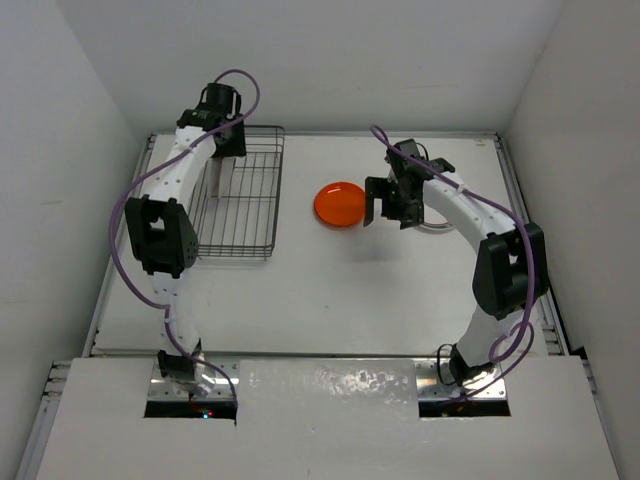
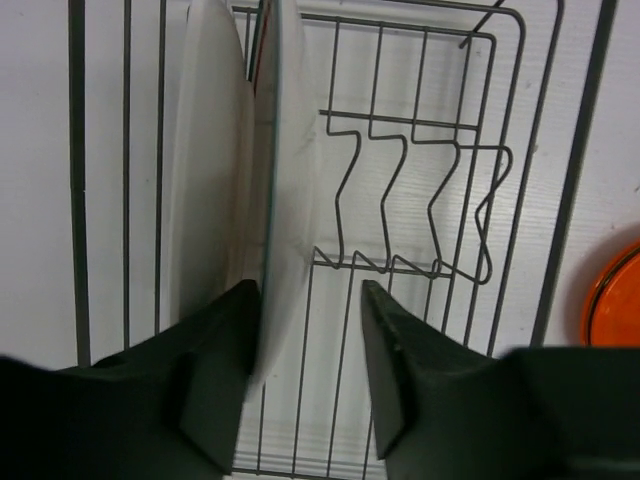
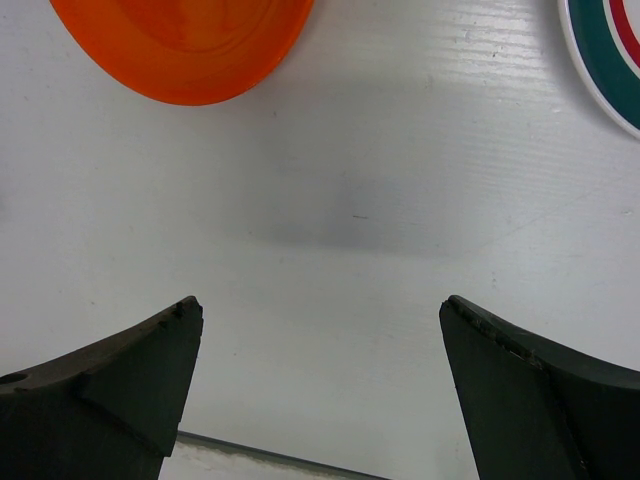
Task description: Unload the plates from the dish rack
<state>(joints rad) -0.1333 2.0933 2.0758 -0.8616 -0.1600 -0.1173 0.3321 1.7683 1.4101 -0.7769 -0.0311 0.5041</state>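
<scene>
The dark wire dish rack (image 1: 250, 195) stands at the back left. In the left wrist view the rack (image 2: 420, 150) holds two plates upright: a plain pale one (image 2: 200, 170) and a white one with a teal-and-red rim (image 2: 288, 170). My left gripper (image 2: 310, 340) is open, its jaws on either side of the rimmed plate's edge, which rests against the left finger (image 2: 225, 350). An orange plate (image 1: 340, 204) lies flat on the table. My right gripper (image 3: 320, 340) is open and empty, above bare table just right of the orange plate (image 3: 180, 45).
A white plate with a teal-and-red ring (image 3: 605, 50) lies on the table under the right arm, partly showing in the top view (image 1: 437, 229). The orange plate also shows in the left wrist view (image 2: 615, 300), beyond the rack's right side. White walls enclose the table.
</scene>
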